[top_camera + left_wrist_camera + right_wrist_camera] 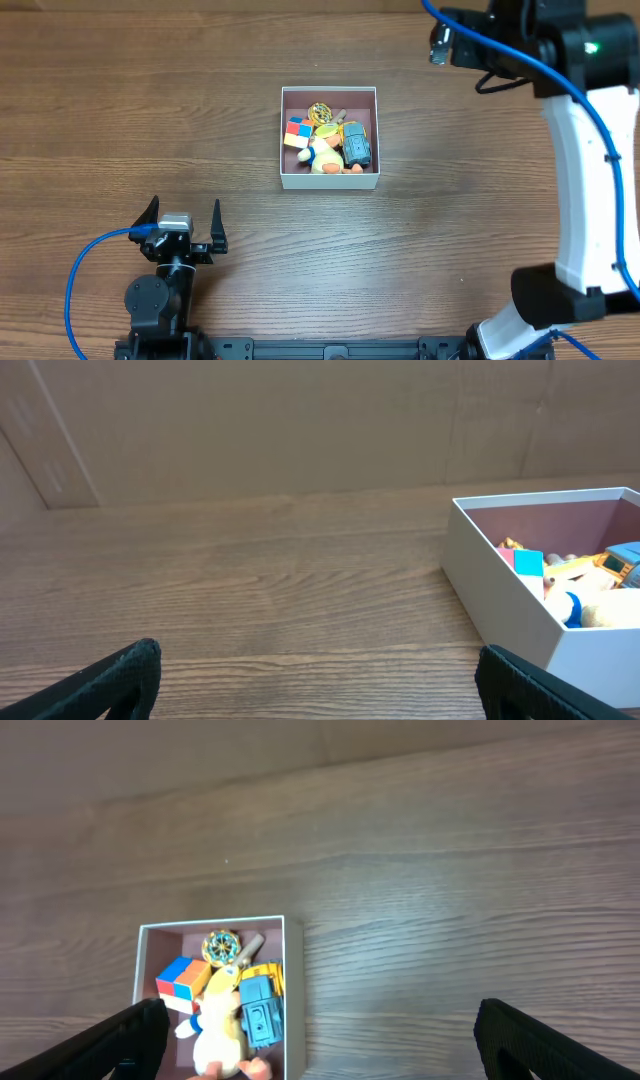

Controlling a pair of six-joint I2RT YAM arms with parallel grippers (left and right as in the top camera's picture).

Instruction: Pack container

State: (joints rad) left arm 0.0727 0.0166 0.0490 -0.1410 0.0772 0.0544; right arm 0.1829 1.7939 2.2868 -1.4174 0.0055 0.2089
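From overhead, the container (330, 181) sat just above the middle of the frame on the wooden bench (120, 120). Inside it lay a colour-block cube (298, 132), a yellow plush toy (324, 153), a blue toy car (357, 149) and a round gold piece (319, 111), all within the white walls. No loose toy showed on the bench in this view. The left fingers (216, 226) stood spread and empty at the lower left, well apart from the container. The right arm (580, 150) rose along the right edge to the upper right corner, where its tip was too dark to read.

In the left wrist view, the left fingers (120, 676) showed only as dark tips in the two lower corners, wide apart with bare wood between them. The container (500, 600) filled the right edge, with the cube and other toys peeking over its near wall.

In the right wrist view, the right fingers (130, 1036) were likewise spread to the lower corners, gripping nothing. The container (294, 990) lay at the lower left, below and between them, toys crowded toward its right side.

As a judgement, the packing looked finished or close to it: everything visible was already in, both sets of fingers were empty, and no lid or further item was in sight.
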